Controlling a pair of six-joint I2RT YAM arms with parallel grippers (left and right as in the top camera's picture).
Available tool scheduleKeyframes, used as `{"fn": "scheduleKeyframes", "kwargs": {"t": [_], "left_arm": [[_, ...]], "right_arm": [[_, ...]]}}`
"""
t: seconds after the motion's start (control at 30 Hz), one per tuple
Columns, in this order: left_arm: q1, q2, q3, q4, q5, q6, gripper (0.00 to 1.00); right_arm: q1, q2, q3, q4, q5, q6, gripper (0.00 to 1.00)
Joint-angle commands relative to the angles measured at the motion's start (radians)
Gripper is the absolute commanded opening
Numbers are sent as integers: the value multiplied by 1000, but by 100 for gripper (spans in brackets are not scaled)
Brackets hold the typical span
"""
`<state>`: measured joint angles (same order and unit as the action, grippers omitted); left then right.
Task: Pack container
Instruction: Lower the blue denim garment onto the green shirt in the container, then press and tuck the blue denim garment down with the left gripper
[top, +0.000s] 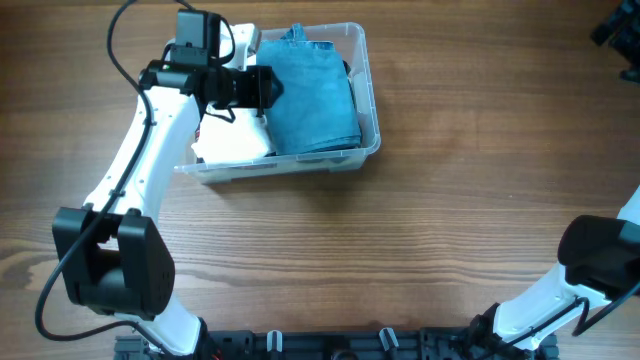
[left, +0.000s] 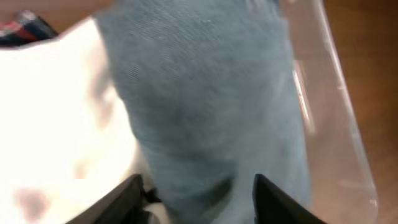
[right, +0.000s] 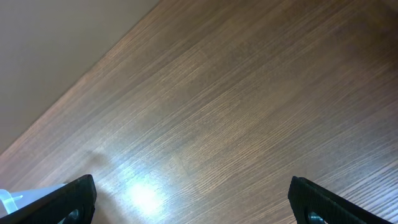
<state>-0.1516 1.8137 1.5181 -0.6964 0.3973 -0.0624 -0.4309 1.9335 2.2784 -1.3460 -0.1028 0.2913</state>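
Looking down, you have the container (top: 372, 120) sitting on a brown wood-grain table (top: 450, 230). Your left gripper (left: 199, 202) hovers inside the container's rim, fingers spread and holding nothing, just above the folded blue cloth (top: 315, 95) filling the container's right side. A white item (top: 235, 140) lies beside the cloth on the container's left side. Your right gripper (right: 193, 208) is well apart from the container, released and empty, over bare tabletop with a bright glare patch (right: 143, 196). Beyond the table edge there's a plain beige surface (right: 56, 56).
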Motion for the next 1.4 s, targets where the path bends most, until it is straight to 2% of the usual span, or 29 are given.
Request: {"fn": "scheduleKeyframes", "kwargs": {"t": [0.0, 0.1, 0.3, 0.57, 0.7, 0.77, 0.8, 0.87, 1.1, 1.23, 1.37], "left_arm": [[-4, 18, 14, 36, -64, -29, 39], [-4, 23, 14, 55, -111, -55, 29], [-4, 23, 14, 35, -256, -62, 24], [-42, 41, 14, 50, -364, -80, 22], [-79, 56, 14, 82, -373, -80, 23], [-98, 66, 14, 106, -373, -80, 29], [-109, 73, 14, 118, -373, -80, 37], [-128, 79, 14, 134, -375, -80, 47], [-146, 91, 14, 178, -396, -80, 55], [-146, 115, 14, 183, -396, -79, 69], [-131, 99, 34, 122, -419, -79, 82]], "right_arm": [[1, 7, 1, 2, 10, 7, 100], [1, 7, 1, 2, 10, 8, 100], [1, 7, 1, 1, 10, 7, 100], [1, 7, 1, 2, 10, 8, 100], [1, 7, 1, 2, 10, 7, 100], [1, 7, 1, 1, 10, 7, 100], [1, 7, 1, 2, 10, 7, 100], [1, 7, 1, 2, 10, 7, 100], [1, 7, 1, 2, 10, 7, 100], [1, 7, 1, 2, 10, 7, 100], [1, 7, 1, 2, 10, 7, 100]]}}
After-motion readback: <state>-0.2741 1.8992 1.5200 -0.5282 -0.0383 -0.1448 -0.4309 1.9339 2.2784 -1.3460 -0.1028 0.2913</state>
